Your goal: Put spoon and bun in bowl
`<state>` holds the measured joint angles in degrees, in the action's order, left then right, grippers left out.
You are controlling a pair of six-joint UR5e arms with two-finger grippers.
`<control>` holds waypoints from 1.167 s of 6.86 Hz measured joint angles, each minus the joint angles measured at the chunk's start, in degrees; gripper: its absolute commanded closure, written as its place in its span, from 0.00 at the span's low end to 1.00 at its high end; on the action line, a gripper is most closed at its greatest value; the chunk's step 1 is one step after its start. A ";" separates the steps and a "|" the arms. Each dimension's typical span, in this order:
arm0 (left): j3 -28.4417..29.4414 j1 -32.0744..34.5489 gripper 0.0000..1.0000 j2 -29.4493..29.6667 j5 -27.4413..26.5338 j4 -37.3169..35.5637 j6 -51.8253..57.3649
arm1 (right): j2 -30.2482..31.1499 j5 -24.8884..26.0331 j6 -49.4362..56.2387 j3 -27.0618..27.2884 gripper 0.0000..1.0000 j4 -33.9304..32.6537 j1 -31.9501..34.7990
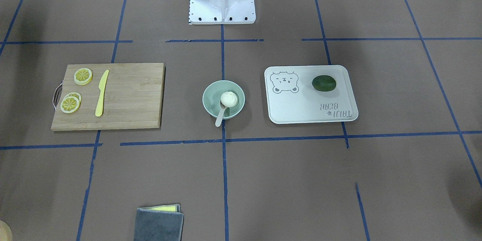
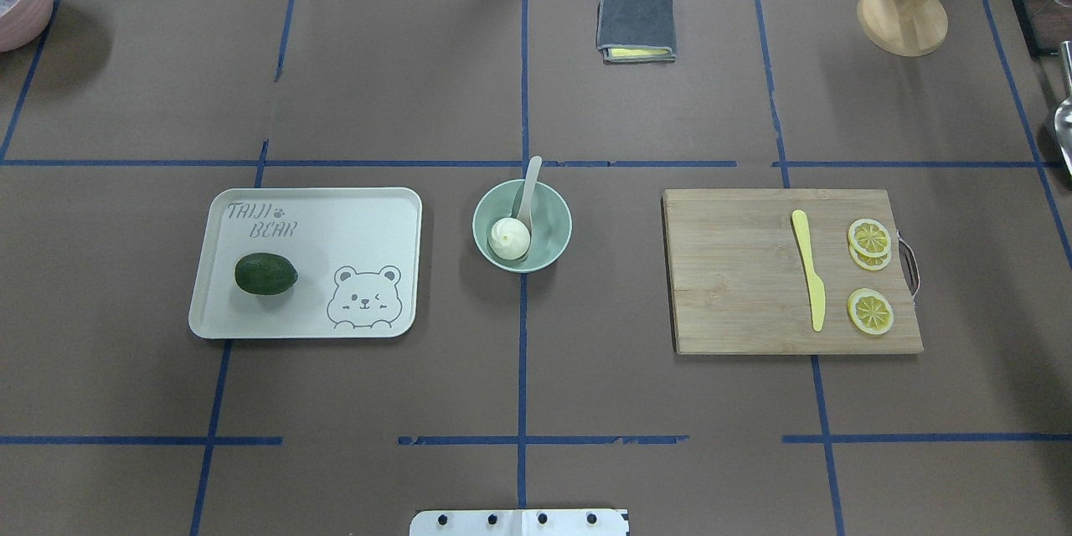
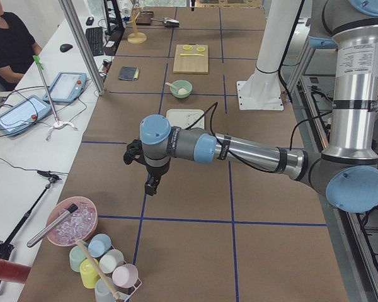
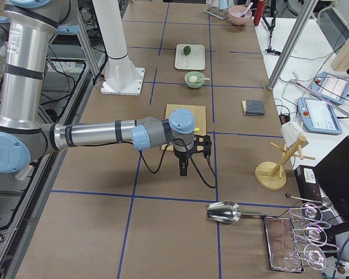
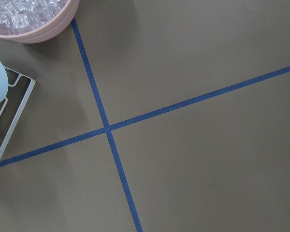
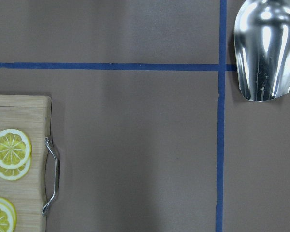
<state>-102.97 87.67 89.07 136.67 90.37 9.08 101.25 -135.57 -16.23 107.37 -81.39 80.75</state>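
The mint-green bowl (image 1: 208, 102) stands at the table's middle. The white bun (image 1: 229, 99) lies inside it. The beige spoon (image 1: 220, 117) rests in the bowl beside the bun, with its handle over the rim. The overhead view shows the same bowl (image 2: 557, 228), bun (image 2: 510, 238) and spoon (image 2: 530, 181). My left gripper (image 3: 150, 187) hangs over bare table far off at my left end. My right gripper (image 4: 182, 170) hangs past the cutting board at my right end. Both show only in side views, so I cannot tell whether they are open or shut.
A white bear tray (image 2: 318, 209) holds a dark green fruit (image 2: 265, 274). A wooden cutting board (image 2: 737, 285) holds a yellow knife (image 2: 809, 278) and lemon slices (image 2: 869, 237). A folded grey cloth (image 2: 636, 27) lies at the far side. A metal scoop (image 6: 267, 48) lies near the right gripper.
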 measured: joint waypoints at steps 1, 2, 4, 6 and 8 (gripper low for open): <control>0.10 -0.05 0.00 0.23 0.03 0.84 0.15 | -0.73 0.16 0.00 -0.47 0.00 -0.07 -0.03; 0.43 -0.09 0.00 0.71 0.04 1.05 0.21 | -1.57 0.63 0.10 -0.86 0.00 -0.18 -0.08; 0.56 -0.26 0.00 0.93 0.00 0.90 0.24 | -2.46 1.88 0.30 -1.35 0.00 -0.25 -0.34; 0.83 -0.49 0.00 1.01 -0.07 0.82 0.24 | -3.08 2.22 0.38 -1.45 0.00 -0.28 -1.04; 0.95 -0.62 0.00 1.09 -0.07 0.85 0.24 | -4.21 2.31 0.39 -1.91 0.00 -0.34 -1.88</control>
<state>-102.01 87.04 90.17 136.60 91.22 9.32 97.04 -133.25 -15.84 105.46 -81.73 78.87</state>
